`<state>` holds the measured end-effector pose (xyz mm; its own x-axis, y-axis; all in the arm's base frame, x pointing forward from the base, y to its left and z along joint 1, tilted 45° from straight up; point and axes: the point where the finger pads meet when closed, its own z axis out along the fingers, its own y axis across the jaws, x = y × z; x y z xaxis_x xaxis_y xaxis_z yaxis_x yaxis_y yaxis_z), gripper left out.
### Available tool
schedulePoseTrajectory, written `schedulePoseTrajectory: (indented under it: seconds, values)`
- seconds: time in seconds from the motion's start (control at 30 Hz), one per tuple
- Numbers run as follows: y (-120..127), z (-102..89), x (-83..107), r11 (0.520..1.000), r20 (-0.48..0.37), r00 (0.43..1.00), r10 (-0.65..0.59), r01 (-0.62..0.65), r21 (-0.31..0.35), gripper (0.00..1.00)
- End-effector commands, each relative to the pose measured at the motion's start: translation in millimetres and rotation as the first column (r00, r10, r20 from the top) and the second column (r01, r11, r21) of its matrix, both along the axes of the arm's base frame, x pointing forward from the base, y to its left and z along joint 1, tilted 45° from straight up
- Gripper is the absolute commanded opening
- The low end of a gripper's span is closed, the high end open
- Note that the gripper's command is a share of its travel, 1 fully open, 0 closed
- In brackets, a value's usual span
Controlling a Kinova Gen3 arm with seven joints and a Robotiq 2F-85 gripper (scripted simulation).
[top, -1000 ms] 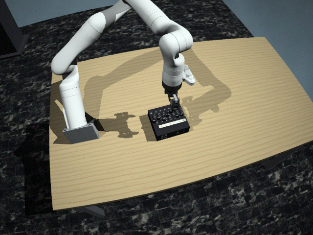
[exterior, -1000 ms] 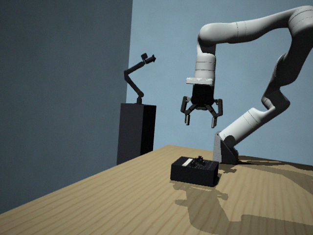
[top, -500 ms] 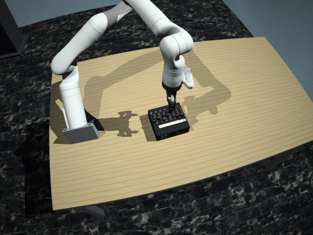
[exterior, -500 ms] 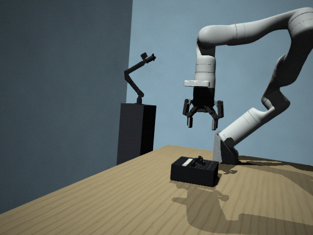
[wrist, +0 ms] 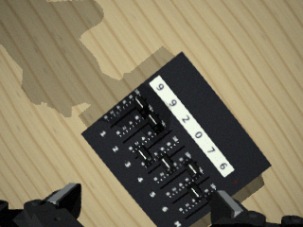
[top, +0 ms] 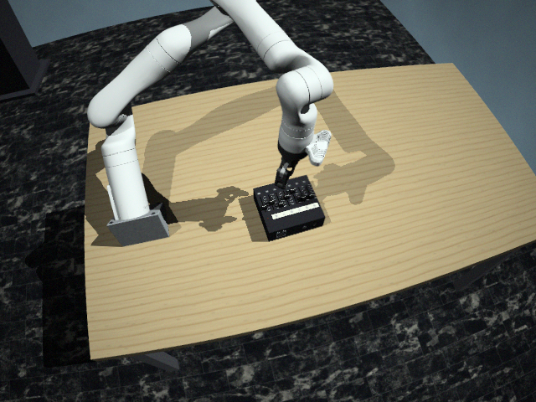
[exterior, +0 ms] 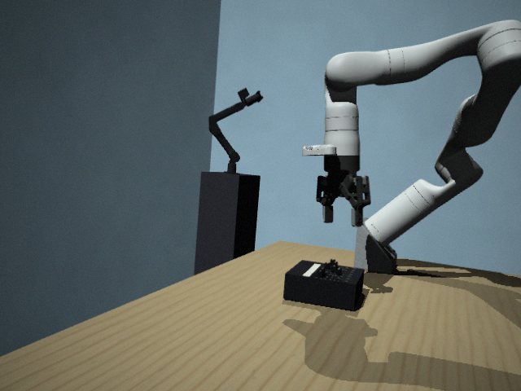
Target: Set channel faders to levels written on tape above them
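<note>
The lighting desk (top: 288,208) is a black box standing flat on the wooden table. It also shows in the exterior view (exterior: 324,283) and in the wrist view (wrist: 177,146). A white tape strip (wrist: 189,128) along one side reads 9, 9, 2, 0, 7, 6. Several fader caps (wrist: 154,128) sit at different places along their slots. My gripper (exterior: 341,218) hangs open and empty well above the desk, over its fader side. In the top view the gripper (top: 281,182) lines up with the desk's far edge. Both fingertips frame the bottom of the wrist view (wrist: 144,215).
My arm's grey base (top: 137,224) is bolted to the table left of the desk. A black pedestal with a small camera arm (exterior: 227,218) stands beyond the table's far edge.
</note>
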<state>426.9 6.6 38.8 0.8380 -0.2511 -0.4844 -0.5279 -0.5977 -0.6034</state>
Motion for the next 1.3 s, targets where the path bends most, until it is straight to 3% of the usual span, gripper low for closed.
schedulePoseTrajectory:
  seconds: [0.0, 0.2, 0.43, 0.5, 0.7, 0.93, 1.27]
  values:
    - [5.3, -2.3, -1.1, 0.999, -0.058, 0.998, -0.036, 0.036, -0.002, 1.00]
    - [18.0, -3.9, -1.4, 0.984, -0.244, 0.953, -0.179, 0.177, -0.028, 1.00]
    - [30.8, -5.5, -1.5, 0.948, -0.424, 0.850, -0.313, 0.307, -0.085, 1.00]
    - [30.8, -5.5, -1.5, 0.948, -0.424, 0.850, -0.313, 0.307, -0.085, 1.00]
    - [38.9, -6.6, -1.3, 0.915, -0.529, 0.753, -0.391, 0.378, -0.138, 1.00]
    - [44.6, -7.3, -1.1, 0.889, -0.595, 0.673, -0.440, 0.421, -0.181, 1.00]
    - [46.6, -7.6, -1.1, 0.879, -0.617, 0.641, -0.456, 0.435, -0.197, 1.00]
